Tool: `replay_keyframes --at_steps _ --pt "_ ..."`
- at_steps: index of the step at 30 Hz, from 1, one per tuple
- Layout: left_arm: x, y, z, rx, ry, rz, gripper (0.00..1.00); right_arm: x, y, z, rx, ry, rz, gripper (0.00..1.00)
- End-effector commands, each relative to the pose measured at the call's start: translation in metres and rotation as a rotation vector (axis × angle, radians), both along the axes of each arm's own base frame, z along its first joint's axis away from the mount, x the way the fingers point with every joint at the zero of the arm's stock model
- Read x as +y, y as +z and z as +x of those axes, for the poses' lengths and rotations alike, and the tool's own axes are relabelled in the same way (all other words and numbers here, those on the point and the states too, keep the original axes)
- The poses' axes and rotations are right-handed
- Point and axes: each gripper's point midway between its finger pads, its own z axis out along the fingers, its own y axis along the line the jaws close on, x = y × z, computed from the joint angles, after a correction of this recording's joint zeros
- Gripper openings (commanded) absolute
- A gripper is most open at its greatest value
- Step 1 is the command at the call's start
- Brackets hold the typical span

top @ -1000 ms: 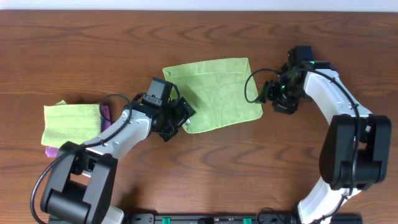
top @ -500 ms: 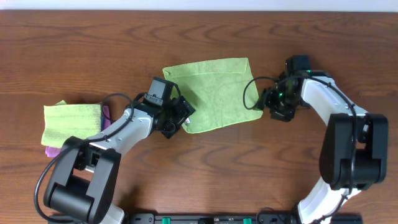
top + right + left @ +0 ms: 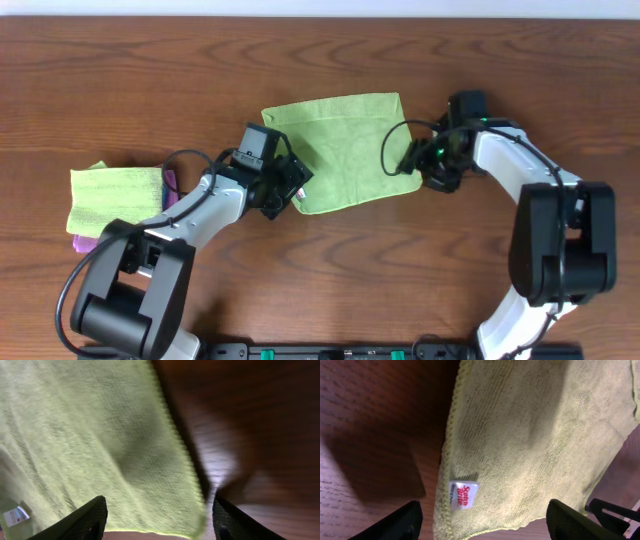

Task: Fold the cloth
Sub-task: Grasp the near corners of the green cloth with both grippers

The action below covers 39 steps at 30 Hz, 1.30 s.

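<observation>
**Cloth flat at centre, both tools wide at its near corners**

Overhead view. The cloth (image 3: 345, 150) lies folded over on the wooden surface (image 3: 150, 60), about mid-width. The left tool (image 3: 283, 190) sits at the cloth's near left corner and the right tool (image 3: 420, 165) at its near right corner. Well to the left lies a paler green square (image 3: 112, 195), with a purple-pink cloth (image 3: 170, 185) showing from under it. Neither wrist view shows these two items. From above, the spacing of the jaws is hard to read on either tool.

Left wrist view. Two dark fingers (image 3: 395, 522) stand far apart at the lower corners of the picture, so the tool is wide and holds nothing. The stitched left hem of the cloth runs between them. A small white label (image 3: 463, 494) with red print is sewn at that hem; the overhead view shows it only as a speck.

Right wrist view. The fingers (image 3: 82, 520) are also set wide, with the cloth's corner and its right hem between them and nothing gripped. Whether the tips touch the cloth cannot be told.

Arm pose. The left arm (image 3: 190, 215) reaches diagonally from the near left edge towards the centre. The right arm (image 3: 520, 160) rises from the near right edge, then bends inward so that its tool faces the cloth.
</observation>
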Motion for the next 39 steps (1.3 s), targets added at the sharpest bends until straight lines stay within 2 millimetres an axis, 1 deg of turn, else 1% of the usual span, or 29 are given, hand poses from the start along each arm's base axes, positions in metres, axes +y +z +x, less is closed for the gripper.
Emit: replay_keyframes --at_steps 1,6,15,17,20,22,27,30,32,33,36,37,39 --pt "0.0 -0.007 -0.002 0.006 0.007 0.025 0.81 0.012 0.001 -0.003 0.003 0.006 0.011 0.68" --pt "-0.002 -0.008 -0.003 0.005 0.004 0.031 0.81 0.013 0.0 -0.003 0.001 0.013 -0.005 0.68" --pt "-0.008 -0.009 -0.007 -0.003 -0.014 0.049 0.81 0.006 -0.003 -0.008 0.02 0.008 -0.043 0.68" --pt "-0.008 -0.009 -0.007 -0.004 -0.015 0.052 0.8 0.006 -0.003 -0.008 0.021 0.008 -0.044 0.67" --pt "-0.007 -0.009 -0.007 -0.008 -0.012 0.061 0.75 0.006 -0.003 -0.008 0.021 0.007 -0.048 0.66" --pt "-0.007 -0.011 -0.007 -0.004 -0.014 0.066 0.75 0.005 -0.004 -0.008 0.022 0.007 -0.048 0.65" --pt "-0.011 -0.026 -0.013 0.051 -0.017 0.047 0.72 0.005 -0.005 -0.009 0.026 0.007 -0.051 0.64" --pt "-0.017 -0.031 -0.014 0.063 -0.03 0.016 0.67 0.005 -0.005 -0.009 0.026 0.007 -0.051 0.61" --pt "-0.019 -0.031 -0.014 0.064 -0.033 0.011 0.63 0.005 -0.005 -0.01 0.029 0.007 -0.052 0.55" --pt "-0.019 -0.031 -0.013 0.062 -0.034 0.01 0.59 0.005 -0.005 -0.011 0.031 0.007 -0.052 0.51" --pt "-0.019 -0.031 -0.013 0.062 -0.034 0.009 0.46 0.003 -0.006 -0.012 0.033 0.006 -0.062 0.46" --pt "-0.019 -0.031 -0.013 0.062 -0.034 0.01 0.41 0.002 -0.007 -0.012 0.035 0.005 -0.069 0.42" --pt "-0.019 -0.031 -0.013 0.063 -0.035 0.01 0.33 0.0 -0.01 -0.015 0.041 0.003 -0.081 0.37"
